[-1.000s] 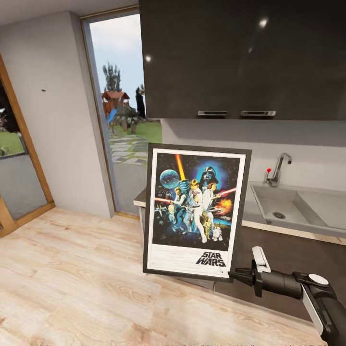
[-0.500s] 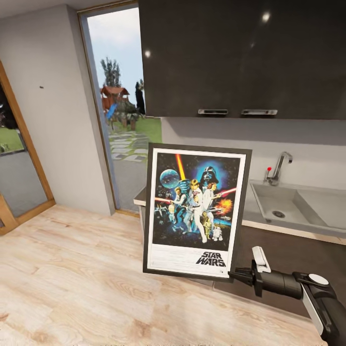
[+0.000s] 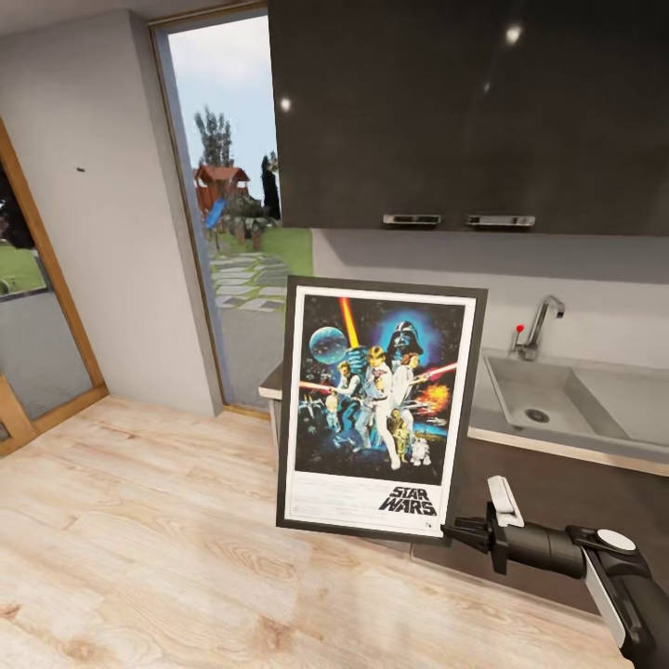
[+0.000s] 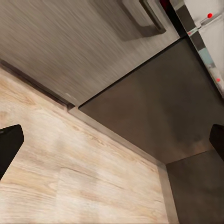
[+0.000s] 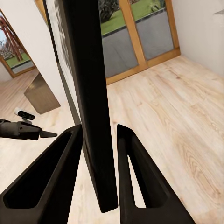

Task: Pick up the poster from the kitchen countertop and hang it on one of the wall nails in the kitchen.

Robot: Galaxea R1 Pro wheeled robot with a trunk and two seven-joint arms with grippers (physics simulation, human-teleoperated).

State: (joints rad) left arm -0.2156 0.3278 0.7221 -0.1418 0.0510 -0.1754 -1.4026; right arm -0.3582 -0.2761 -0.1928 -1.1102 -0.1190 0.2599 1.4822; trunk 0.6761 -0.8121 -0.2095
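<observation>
Head view: the counter (image 3: 557, 444) with its sink is seen behind the poster (image 3: 380, 411), which is held upright and clear of it, over the floor. Its lower corner is clamped edge-on between the right gripper (image 5: 100, 154) jaws. The left gripper (image 4: 112, 140) jaws are spread, empty. The frame should be kept vertical while carried toward the wall nail (image 3: 81, 170), well apart on the pale wall.

The view has hardly changed since a second ago — the wall nail (image 3: 80, 170) still sits about as far from the doorway (image 3: 232, 214), the wooden door frame (image 3: 42, 269) beside it hardly shifting either.
</observation>
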